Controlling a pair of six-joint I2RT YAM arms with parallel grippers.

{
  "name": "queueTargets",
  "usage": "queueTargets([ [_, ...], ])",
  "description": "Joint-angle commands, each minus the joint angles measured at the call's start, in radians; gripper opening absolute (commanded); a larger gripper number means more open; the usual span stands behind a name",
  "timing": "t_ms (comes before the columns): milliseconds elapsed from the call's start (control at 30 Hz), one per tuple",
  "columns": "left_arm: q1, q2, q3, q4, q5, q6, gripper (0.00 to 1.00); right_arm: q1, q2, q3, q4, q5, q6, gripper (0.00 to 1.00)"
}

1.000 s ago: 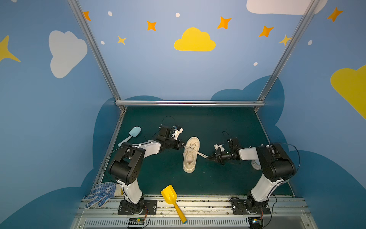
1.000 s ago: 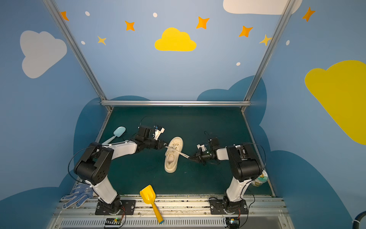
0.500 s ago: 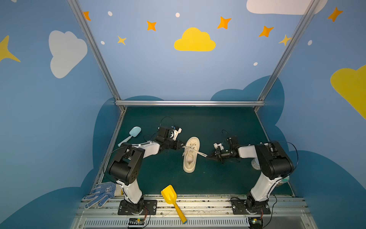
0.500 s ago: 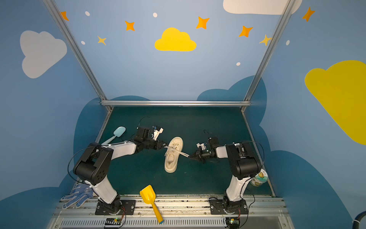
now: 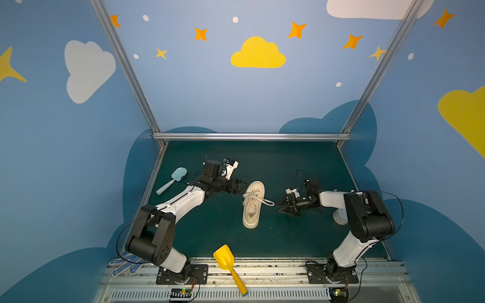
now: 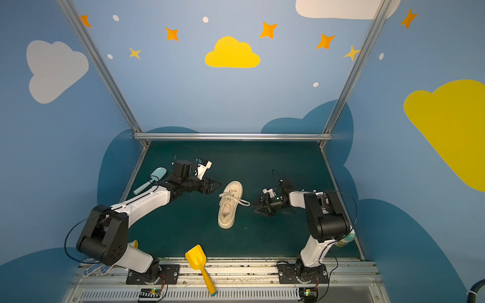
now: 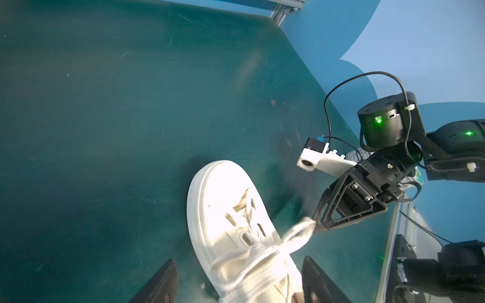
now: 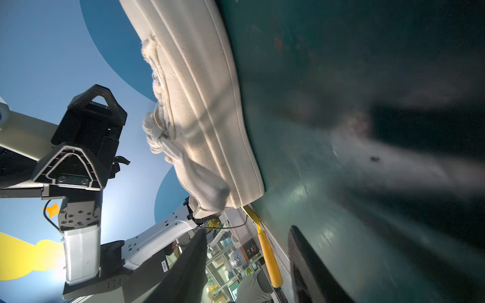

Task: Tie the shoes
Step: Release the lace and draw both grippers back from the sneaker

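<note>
Blue walls (image 5: 236, 105), painted clouds (image 5: 258, 53) and stars (image 5: 200, 33), green floor (image 5: 288, 162), aluminium frame (image 5: 249, 136)

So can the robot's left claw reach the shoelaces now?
Probably yes. The left gripper sits open right beside the sneaker, and nothing lies between it and the laces.

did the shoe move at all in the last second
No. In a top view the shoe sits at the same spot and angle relative to the yellow shovel as a second ago.
</note>
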Motion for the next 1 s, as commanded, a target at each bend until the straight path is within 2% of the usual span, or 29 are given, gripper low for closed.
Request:
queueTargets([
  [0,0.01,-0.031,-0.018,-0.119,0.007,-0.001,0.76,-0.019,-0.057,0.031,-0.168,0.027,-0.102,0.53],
  [167,0.011,-0.054,-0.105,-0.096,0.032,-0.127,0.78,-0.033,-0.107,0.108,-0.412,0.165,-0.245,0.54],
  [333,0.009,-0.05,-0.18,-0.004,0.093,-0.257,0.79,-0.015,-0.103,0.2,-0.505,0.191,-0.282,0.53],
  [567,-0.02,-0.072,-0.271,0.115,0.168,-0.404,0.82,0.032,-0.015,0.239,-0.398,0.154,-0.197,0.53],
  [733,-0.058,-0.077,-0.269,0.106,0.162,-0.405,0.85,0.059,0.02,0.285,-0.379,0.153,-0.184,0.54],
  [967,-0.119,0.007,-0.21,0.121,0.201,-0.419,0.86,0.095,0.07,0.34,-0.379,0.142,-0.182,0.54],
])
